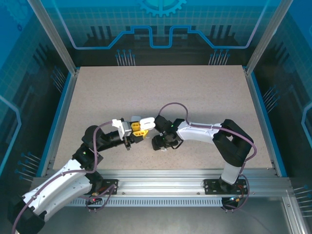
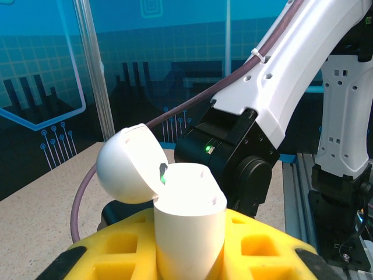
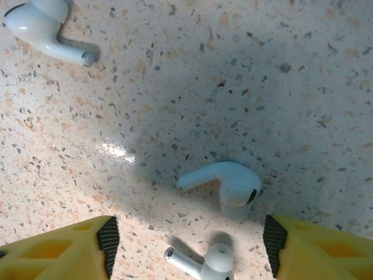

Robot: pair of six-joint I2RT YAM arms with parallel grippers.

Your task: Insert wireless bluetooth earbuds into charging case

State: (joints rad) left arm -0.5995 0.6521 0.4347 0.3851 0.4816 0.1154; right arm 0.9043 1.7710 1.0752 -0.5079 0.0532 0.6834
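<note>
Left wrist view shows the left gripper pinching the open white case, lid tipped back, with the right arm close behind it. Right wrist view shows the right gripper spread above the tabletop, where three white earbuds lie loose, two of them between its fingers.

Right wrist: I see the top-left earbud clipped by the upper edge, and the bottom earbud running off the lower edge. Left wrist: the charging case has its base buried between the yellow fingers, and I can't see into its wells.
</note>
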